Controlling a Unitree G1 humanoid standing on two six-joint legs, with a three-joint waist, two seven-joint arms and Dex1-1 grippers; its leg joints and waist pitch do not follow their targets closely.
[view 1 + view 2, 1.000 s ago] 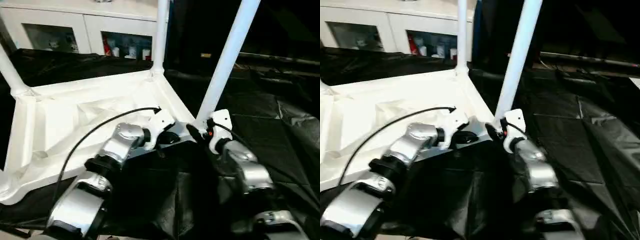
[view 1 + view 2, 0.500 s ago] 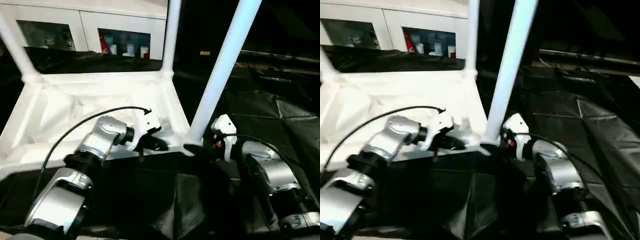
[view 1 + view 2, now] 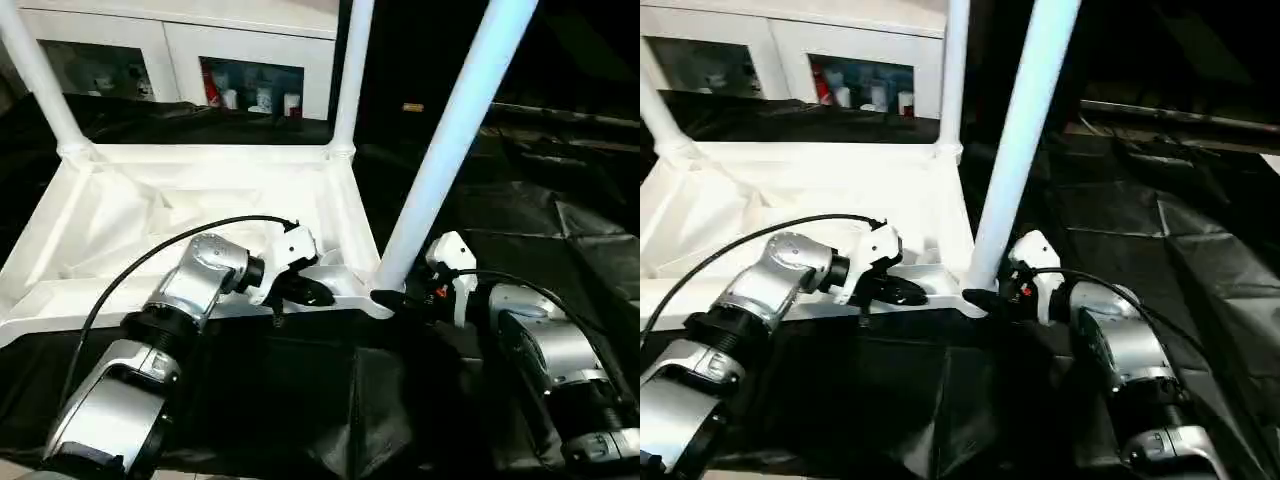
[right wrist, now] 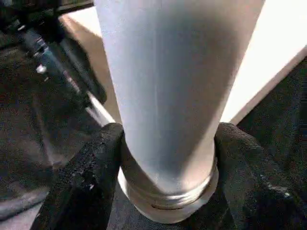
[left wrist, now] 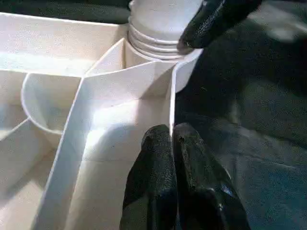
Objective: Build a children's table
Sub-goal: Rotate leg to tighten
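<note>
The white table top (image 3: pixel 180 215) lies upside down, ribbed underside up. Two legs stand in its far corners, one at the far left (image 3: pixel 40 85) and one at the far right (image 3: pixel 350 75). At the near right corner a third leg (image 3: pixel 450 150) leans slightly. Its collared end (image 5: pixel 156 33) sits at the corner socket with the collar's rings showing. My right gripper (image 3: pixel 388 298) is shut on this leg just above the collar, one finger on each side (image 4: pixel 169 139). My left gripper (image 5: pixel 171 132) is shut on the top's thin near rim (image 3: pixel 330 300), close to that corner.
A white cabinet (image 3: pixel 180 45) with glass doors stands behind the table top. Crumpled black cloth (image 3: pixel 560 230) covers the ground to the right and in front. A black cable (image 3: pixel 170 255) loops over my left forearm.
The view has swung, so the top now looks squarer and the far left leg shows more. Both grippers keep their holds. My right forearm sits further right than a second ago.
</note>
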